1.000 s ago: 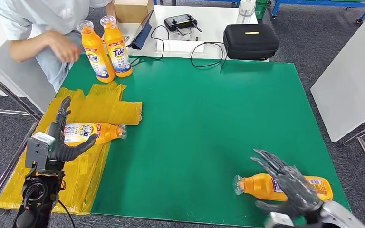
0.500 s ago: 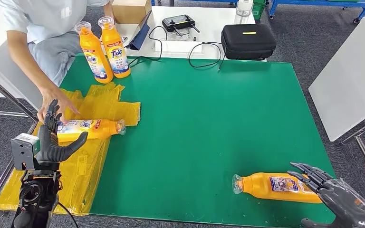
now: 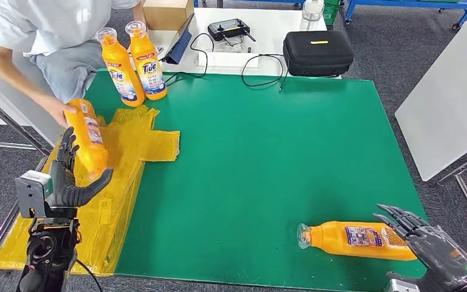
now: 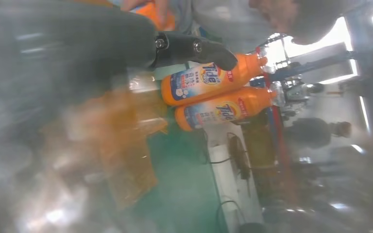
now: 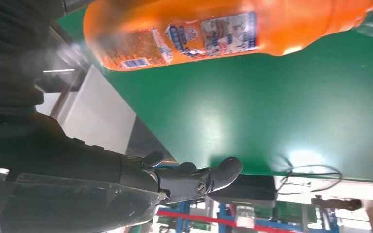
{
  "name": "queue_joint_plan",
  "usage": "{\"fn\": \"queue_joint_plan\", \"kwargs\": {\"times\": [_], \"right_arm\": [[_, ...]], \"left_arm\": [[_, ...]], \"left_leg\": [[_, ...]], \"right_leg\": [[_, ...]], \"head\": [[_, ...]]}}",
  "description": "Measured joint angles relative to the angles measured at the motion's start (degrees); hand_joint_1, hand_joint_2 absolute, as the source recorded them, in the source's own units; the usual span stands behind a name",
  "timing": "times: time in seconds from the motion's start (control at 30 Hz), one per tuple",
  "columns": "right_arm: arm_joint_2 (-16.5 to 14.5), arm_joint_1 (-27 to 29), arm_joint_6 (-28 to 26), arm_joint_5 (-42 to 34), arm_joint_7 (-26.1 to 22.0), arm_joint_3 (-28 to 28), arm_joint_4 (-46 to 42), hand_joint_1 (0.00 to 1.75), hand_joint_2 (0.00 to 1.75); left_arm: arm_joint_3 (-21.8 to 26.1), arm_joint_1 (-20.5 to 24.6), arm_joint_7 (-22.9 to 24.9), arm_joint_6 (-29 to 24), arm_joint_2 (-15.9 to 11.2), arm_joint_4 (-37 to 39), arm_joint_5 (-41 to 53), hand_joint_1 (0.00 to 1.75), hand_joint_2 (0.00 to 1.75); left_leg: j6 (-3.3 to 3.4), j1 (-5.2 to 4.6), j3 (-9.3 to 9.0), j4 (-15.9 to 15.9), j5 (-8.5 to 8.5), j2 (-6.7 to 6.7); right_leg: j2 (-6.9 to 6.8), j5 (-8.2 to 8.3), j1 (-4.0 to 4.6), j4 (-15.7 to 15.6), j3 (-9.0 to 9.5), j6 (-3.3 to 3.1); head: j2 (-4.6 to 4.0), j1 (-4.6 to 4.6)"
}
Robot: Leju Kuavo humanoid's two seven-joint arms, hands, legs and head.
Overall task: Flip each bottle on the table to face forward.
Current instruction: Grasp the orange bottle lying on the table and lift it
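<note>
Head view: "Tide" on upright bottles (image 3: 135,64)

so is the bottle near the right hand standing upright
No, in the head view the bottle lies on its side on the green mat, cap end pointing away from the open right hand.

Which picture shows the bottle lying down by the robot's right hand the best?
The head view. There the whole lying bottle shows on the green mat, cap to base, with the right hand open beside its base. The right wrist view shows its body and label close up, but cut off. The left wrist view is blurry and looks elsewhere.
</note>
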State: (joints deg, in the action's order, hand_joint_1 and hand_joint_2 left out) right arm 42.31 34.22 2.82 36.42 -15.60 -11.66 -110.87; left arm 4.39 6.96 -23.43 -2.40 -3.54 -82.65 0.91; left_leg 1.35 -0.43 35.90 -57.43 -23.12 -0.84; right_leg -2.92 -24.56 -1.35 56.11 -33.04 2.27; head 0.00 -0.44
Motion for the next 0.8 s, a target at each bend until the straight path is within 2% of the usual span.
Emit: {"fn": "queue_joint_plan", "kwargs": {"times": [0.2, 0.43, 0.63, 0.8], "right_arm": [[-1.7, -4.9, -0.1, 4.3, 1.7, 2.2, 5.5, 0.00, 1.75], [-3.8, -11.2, -1.3, 7.8, 3.6, 10.3, 14.1, 0.00, 1.75], [-3.6, -14.4, -2.8, 7.9, 7.6, 16.5, 19.5, 0.00, 1.75], [-3.3, -16.0, -3.3, 7.9, 8.7, 19.2, 22.5, 0.00, 1.75]], "left_arm": [[-0.1, 0.0, 0.3, 0.0, 0.3, 0.0, 0.2, 0.00, 1.75], [-1.3, 0.6, 0.7, -0.2, 0.6, 0.0, 0.4, 0.00, 1.75], [-2.2, 1.0, 0.9, -1.0, 0.7, 0.1, 0.3, 0.00, 1.75], [-2.5, 1.1, 0.9, -1.1, 0.7, 0.2, 0.2, 0.00, 1.75]], "left_leg": [[0.00, 0.02, -0.02, 0.0, 0.01, -0.01], [0.01, 0.02, -0.01, 0.0, 0.02, 0.00], [0.01, 0.02, 0.01, 0.0, 0.02, 0.01], [0.01, 0.02, 0.01, 0.0, 0.01, 0.01]], "right_leg": [[0.01, 0.00, 0.00, 0.0, 0.00, 0.00], [0.00, 0.01, 0.00, 0.0, 0.01, 0.00], [-0.01, 0.01, 0.00, 0.0, 0.01, 0.00], [-0.01, 0.01, 0.00, 0.0, 0.01, 0.00]], "head": [[0.00, 0.00], [0.00, 0.00], [0.00, -0.01], [0.00, -0.01]]}}
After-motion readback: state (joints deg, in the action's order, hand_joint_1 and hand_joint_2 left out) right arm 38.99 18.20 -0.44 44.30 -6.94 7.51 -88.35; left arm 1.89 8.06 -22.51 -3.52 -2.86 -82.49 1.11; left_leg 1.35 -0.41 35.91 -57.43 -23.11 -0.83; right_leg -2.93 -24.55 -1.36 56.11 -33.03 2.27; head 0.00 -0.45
